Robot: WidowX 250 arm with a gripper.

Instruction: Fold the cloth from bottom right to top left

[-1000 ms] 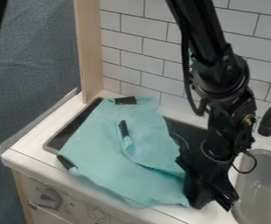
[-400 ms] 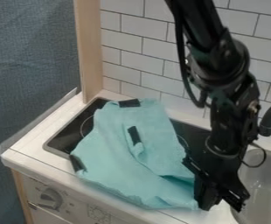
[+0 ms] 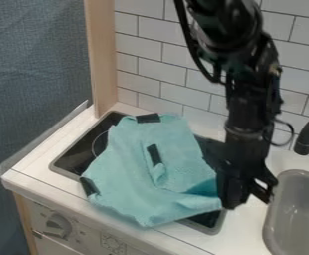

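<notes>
Claw: the black claw (image 3: 246, 195) is low over the counter's right part, at the lower right corner of the cloth (image 3: 127, 172). Whether it is released, clenched or grasping that corner cannot be told; cloth and claw appear to touch.
Cloth: spread in the view to the left of the claw, over the hob (image 3: 75, 158) and part of the counter (image 3: 44, 178). Creased near the claw, with a raised ridge running from there to the middle.
Dark patches: three noted. The middle patch (image 3: 154, 155) is nearest the claw; the upper patch (image 3: 148, 118) is farther off, up and left; the lower left patch (image 3: 88, 186) is across the cloth from it.
Sink: basin (image 3: 303, 214) just right of the claw.
Step in hand: judged to be taking up the lower right corner for the fold; fold judged incomplete.
Recommended handling: confirm a firm hold on the corner, lift just enough to clear the layer beneath, then travel diagonally up and left in a low arc. Lay down gently before release.
Risk: too low or hurried a pull could drag the whole cloth or bunch it at the middle patch.
</notes>
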